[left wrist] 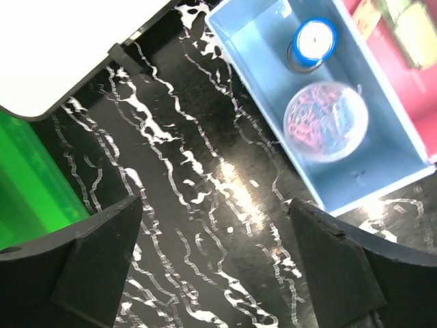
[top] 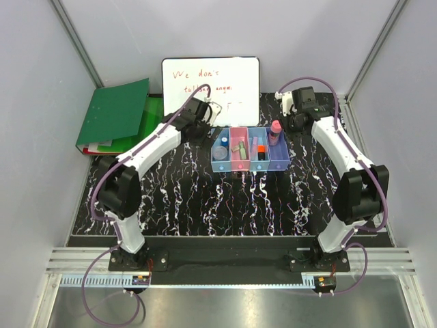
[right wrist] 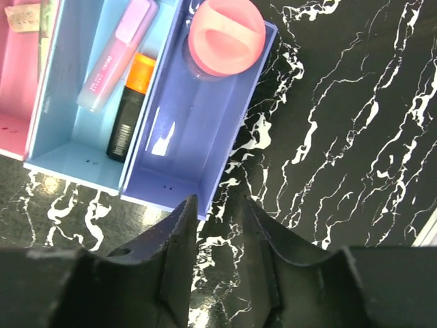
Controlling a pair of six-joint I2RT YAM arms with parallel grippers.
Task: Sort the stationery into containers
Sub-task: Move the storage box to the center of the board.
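Note:
The containers [top: 249, 167] are four joined bins in a row at mid-table. In the left wrist view, the first light blue bin [left wrist: 382, 184] holds a blue-capped bottle [left wrist: 312, 42] and a clear round piece [left wrist: 326, 121] with coloured clips. My left gripper [left wrist: 215, 266] hangs open over bare table just left of it. The right wrist view shows a pink marker [right wrist: 116, 55] and an orange-capped marker [right wrist: 130, 109] in the second light blue bin [right wrist: 65, 154]. A pink-capped item [right wrist: 227, 37] stands in the purple-blue bin [right wrist: 184, 171]. My right gripper [right wrist: 217, 199] hovers by that bin's corner, jaws narrowly apart and empty.
A whiteboard [top: 210, 82] with red writing leans at the back centre. A green folder [top: 113, 113] lies at the back left, close to my left gripper [top: 212, 115]. My right gripper [top: 295, 121] is at the back right. Grey walls enclose the marbled black table [top: 205, 198].

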